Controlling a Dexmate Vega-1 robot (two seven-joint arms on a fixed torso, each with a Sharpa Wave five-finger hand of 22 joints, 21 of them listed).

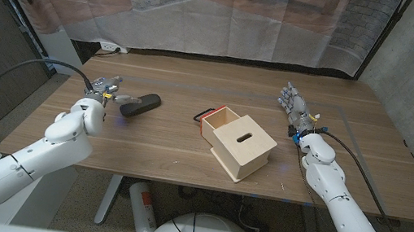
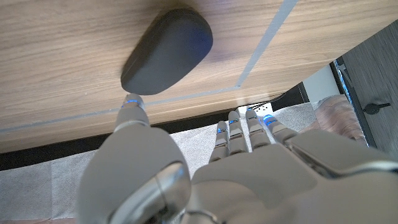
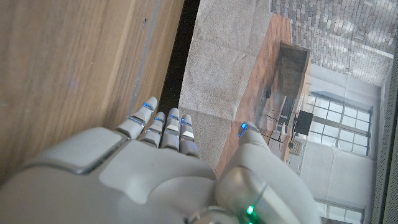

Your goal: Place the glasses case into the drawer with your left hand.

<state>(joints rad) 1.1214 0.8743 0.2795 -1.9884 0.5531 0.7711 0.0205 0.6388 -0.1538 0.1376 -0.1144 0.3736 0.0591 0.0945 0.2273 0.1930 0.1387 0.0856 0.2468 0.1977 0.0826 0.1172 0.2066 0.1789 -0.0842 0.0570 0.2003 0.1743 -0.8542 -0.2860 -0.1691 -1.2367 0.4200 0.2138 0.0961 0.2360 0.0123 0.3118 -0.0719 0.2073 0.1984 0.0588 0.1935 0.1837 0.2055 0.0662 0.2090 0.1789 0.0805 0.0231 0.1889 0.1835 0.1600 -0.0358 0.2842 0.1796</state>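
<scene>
Left hand (image 1: 106, 89) sits right beside the dark oval hard-shell glasses case (image 1: 140, 105) on the wooden table (image 1: 159, 158), fingers apart, gripping nothing. Pale wooden drawer box (image 1: 237, 143) stands slid open nearby. So basically nothing's done yet.

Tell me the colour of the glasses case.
Dark grey to black glasses case, clearest in the left wrist view.

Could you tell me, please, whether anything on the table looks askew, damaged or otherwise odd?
Nothing stands out. The glasses case lies intact on the table by the left hand. The wooden drawer box sits at an angle, its drawer pulled open.
</scene>
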